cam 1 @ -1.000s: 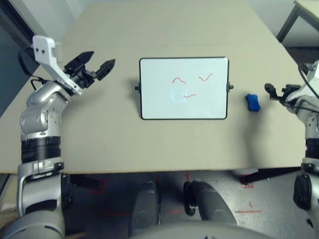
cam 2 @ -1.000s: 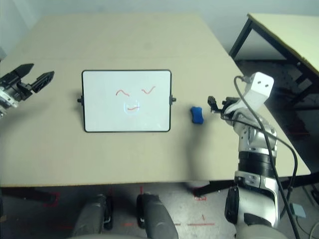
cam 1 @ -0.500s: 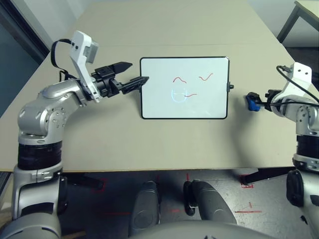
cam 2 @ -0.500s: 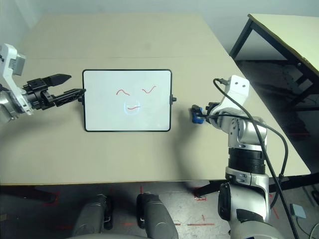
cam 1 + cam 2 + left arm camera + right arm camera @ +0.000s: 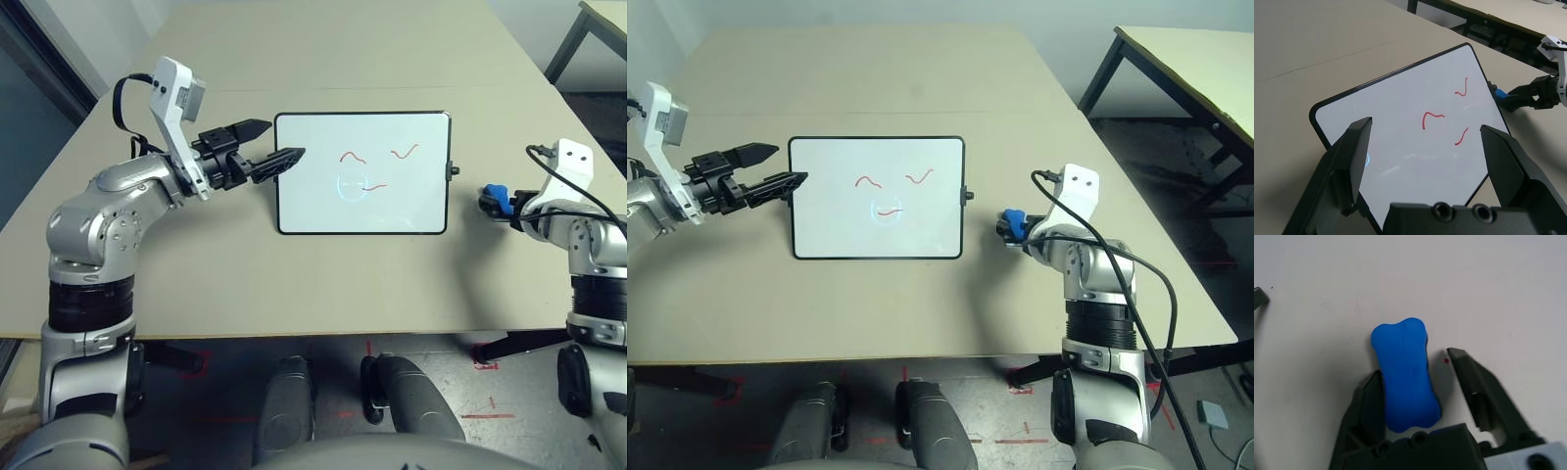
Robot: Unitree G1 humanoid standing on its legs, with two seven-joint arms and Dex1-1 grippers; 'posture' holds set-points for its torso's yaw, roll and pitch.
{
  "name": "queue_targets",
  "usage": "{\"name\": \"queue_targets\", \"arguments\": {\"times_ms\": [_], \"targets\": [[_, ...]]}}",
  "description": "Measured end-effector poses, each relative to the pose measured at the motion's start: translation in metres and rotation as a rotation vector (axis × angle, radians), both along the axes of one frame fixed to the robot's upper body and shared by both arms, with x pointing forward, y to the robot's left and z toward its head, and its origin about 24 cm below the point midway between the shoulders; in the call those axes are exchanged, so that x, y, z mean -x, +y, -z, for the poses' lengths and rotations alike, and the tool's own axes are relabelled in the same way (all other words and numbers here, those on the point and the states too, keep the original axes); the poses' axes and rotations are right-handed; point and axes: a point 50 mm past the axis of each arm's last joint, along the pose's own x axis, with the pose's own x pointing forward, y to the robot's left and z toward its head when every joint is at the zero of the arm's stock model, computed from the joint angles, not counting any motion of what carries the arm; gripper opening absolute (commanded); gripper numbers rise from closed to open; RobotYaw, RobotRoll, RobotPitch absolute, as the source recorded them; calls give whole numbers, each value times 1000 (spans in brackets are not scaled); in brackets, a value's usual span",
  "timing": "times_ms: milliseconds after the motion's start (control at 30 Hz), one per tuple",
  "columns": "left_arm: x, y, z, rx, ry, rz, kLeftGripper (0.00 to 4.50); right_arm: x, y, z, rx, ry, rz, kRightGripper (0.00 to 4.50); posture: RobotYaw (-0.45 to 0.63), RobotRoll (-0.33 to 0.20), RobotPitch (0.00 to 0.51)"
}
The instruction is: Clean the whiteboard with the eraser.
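Observation:
The whiteboard (image 5: 313,201) lies flat at the table's middle, black-framed, with three red squiggles (image 5: 354,157) and a pale glare. My left gripper (image 5: 284,139) hovers open over its left edge, and from the left wrist view (image 5: 1425,125) its fingers frame the board (image 5: 1400,103). The blue eraser (image 5: 498,198) lies right of the board. My right gripper (image 5: 1415,364) has its fingers on either side of the eraser (image 5: 1405,377). One finger (image 5: 1369,396) touches the eraser; the other (image 5: 1474,377) stands a small gap away.
The beige table (image 5: 294,284) has bare surface all around the board, and its front edge runs just below both arms. A second table (image 5: 1195,49) stands off to the far right, past open floor.
My left gripper has swung right, from off the board to over its left edge. My right gripper has reached the eraser and its fingers have narrowed around it.

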Motion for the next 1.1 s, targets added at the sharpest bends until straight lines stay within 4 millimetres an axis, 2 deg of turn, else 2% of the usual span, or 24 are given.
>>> {"name": "queue_targets", "arguments": {"times_ms": [67,167,367,467,533,633,733,933,1100], "targets": [[0,-2,-1,4,-3,6,4500,-1,0,0,10,-4,-2,1543,30,0,143],[-1,-4,-2,4,-6,14,4500,-2,1,-1,20,-20,-4,808,28,0,143],[-2,-8,1,-2,14,29,4500,-4,-2,-9,57,-62,10,599,17,0,138],[-1,-10,4,-9,31,46,4500,-10,-5,-35,114,-151,7,599,13,0,135],[-1,-11,5,-14,37,57,4500,-15,-2,-61,154,-246,-17,598,6,0,130],[-1,-14,8,-27,51,76,4500,-21,23,-99,158,-384,-125,598,0,0,124],[-1,-16,9,-33,59,90,4500,-22,55,-114,138,-448,-261,581,0,0,122],[-1,-17,8,-36,57,101,4500,-23,102,-100,100,-415,-417,568,16,0,116],[-1,-18,6,-38,56,108,4500,-21,118,-92,118,-450,-470,568,32,0,115]]}}
